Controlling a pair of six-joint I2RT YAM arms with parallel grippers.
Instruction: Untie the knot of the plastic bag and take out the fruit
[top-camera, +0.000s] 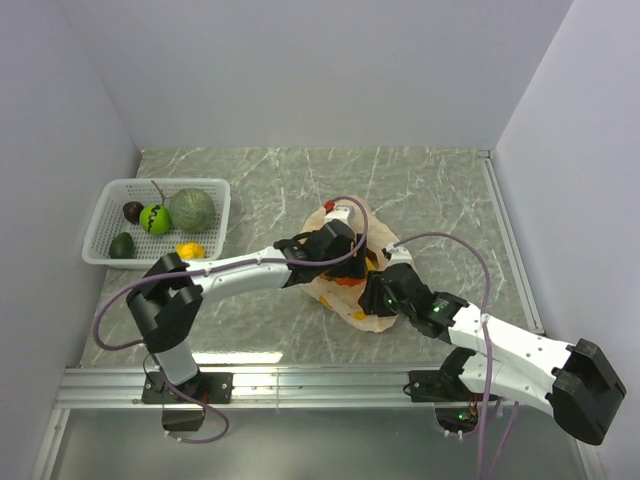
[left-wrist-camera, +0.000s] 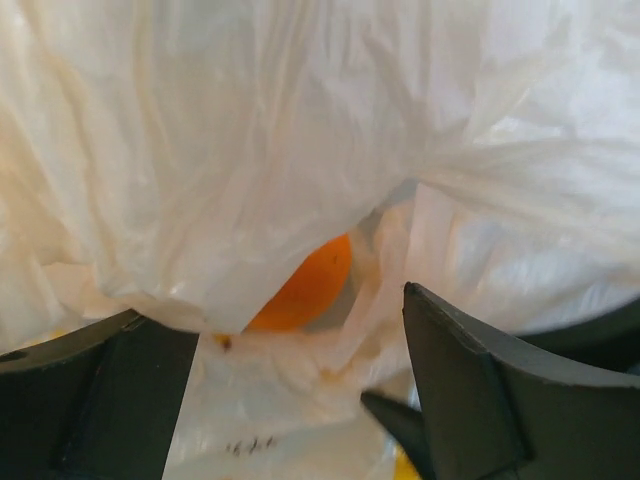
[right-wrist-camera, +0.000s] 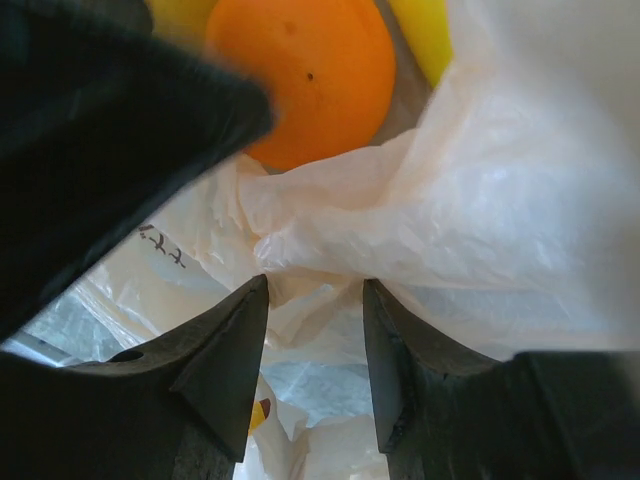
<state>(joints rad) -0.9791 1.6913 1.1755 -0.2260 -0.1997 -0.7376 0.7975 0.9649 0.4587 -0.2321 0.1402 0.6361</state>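
Seeing both grippers down on the plastic bag (top-camera: 372, 320), which lies crumpled on the marble-pattern table (top-camera: 270, 190) at centre of the top view, right of the white basket (top-camera: 100, 225).

Left gripper (left-wrist-camera: 290, 320): fingers wide apart. Bag film fills the upper part of its view and sags between them; nothing clamped. An orange fruit (left-wrist-camera: 305, 285) shows through a gap in the film, mid-frame.

Right gripper (right-wrist-camera: 315, 290): fingers close together with a narrow gap and a fold of film between the tips. Can't tell whether it's pinched. In this view the orange fruit is at top centre, uncovered, with a yellow piece (right-wrist-camera: 425, 30) just beside it at top right.

The basket, upper left of the top view, holds a grey-green melon (top-camera: 192, 208) and a green round fruit (top-camera: 155, 218), well apart from the bag.
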